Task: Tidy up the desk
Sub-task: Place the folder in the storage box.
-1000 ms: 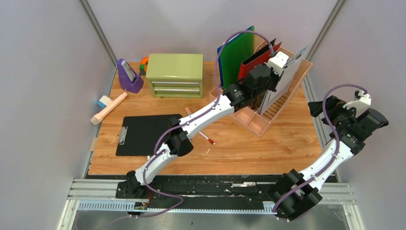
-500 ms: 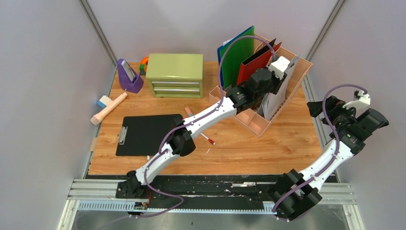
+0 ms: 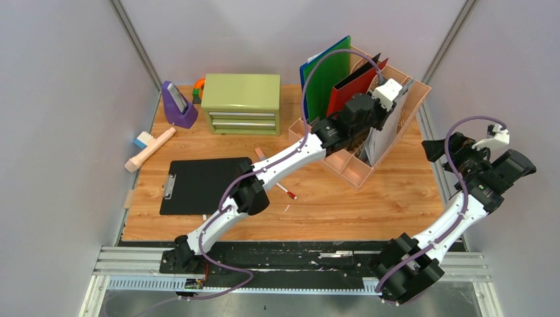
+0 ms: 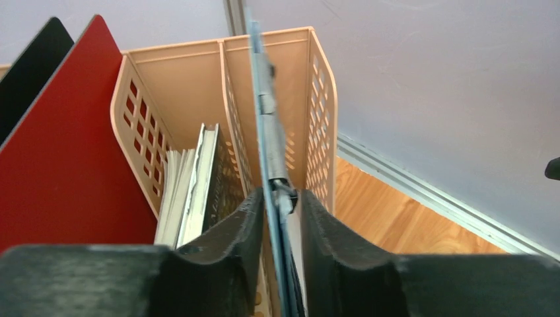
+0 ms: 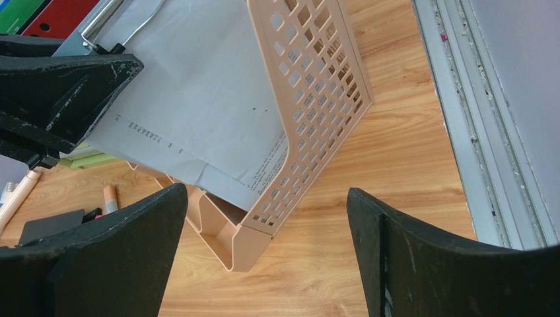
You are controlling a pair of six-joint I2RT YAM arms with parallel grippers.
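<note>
Several loose items left on orange-brown wood-grain counter (image 3: 370, 205): flat black clipboard (image 3: 198, 186), red-and-white pen (image 3: 285, 191), pale wooden brush (image 3: 152, 148). Grey clipboard (image 4: 264, 99) stands in end slot of peach plastic file rack (image 3: 360, 173); left tool (image 4: 282, 198) astride it, jaws slightly apart, no clamp. Right tool (image 5: 265, 198) wide apart, empty.

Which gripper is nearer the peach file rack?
Left. The left gripper is over the rack, fingers either side of the grey clipboard standing in it; the right gripper hovers apart, off its right side.
</note>
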